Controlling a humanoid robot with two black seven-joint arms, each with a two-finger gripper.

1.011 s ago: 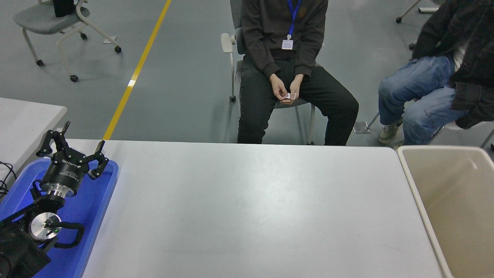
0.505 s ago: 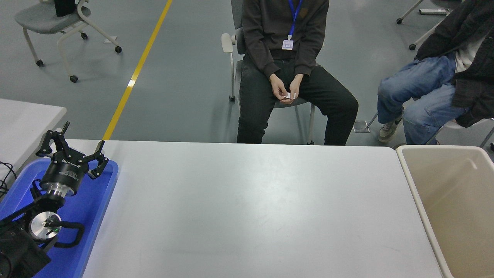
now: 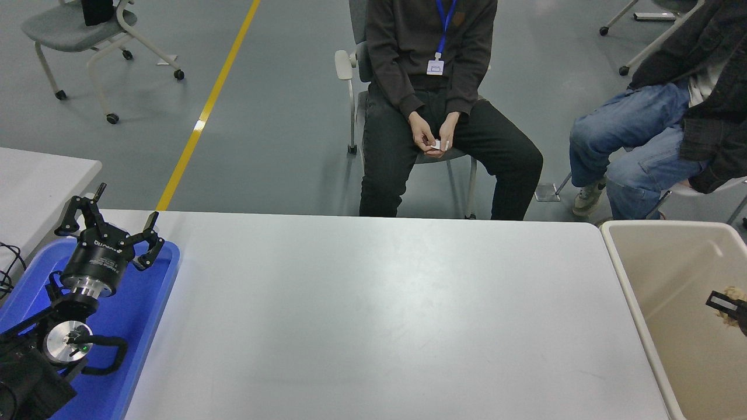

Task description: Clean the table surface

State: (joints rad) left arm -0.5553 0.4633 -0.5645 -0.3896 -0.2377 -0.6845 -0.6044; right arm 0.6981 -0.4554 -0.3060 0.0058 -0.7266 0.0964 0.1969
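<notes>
The table surface (image 3: 373,315) is a wide, pale grey-white top with nothing lying on it. My left gripper (image 3: 111,214) is parked at the lower left above the blue tray (image 3: 140,315), its fingers spread open and holding nothing. At the right edge only the tip of my right gripper (image 3: 728,304) shows, above the inside of the beige bin (image 3: 627,274). A small tan crumpled lump (image 3: 729,309) sits in its fingers. The rest of the right arm is out of view.
The beige bin stands against the table's right end and the blue tray lies on its left end. One person (image 3: 432,87) sits facing the far edge and another (image 3: 671,116) sits at the far right. A second table (image 3: 35,181) is at the left.
My right gripper has come into view at the right edge over the bin, carrying the tan lump. The left arm has not moved. The person at the far right shifted slightly.
</notes>
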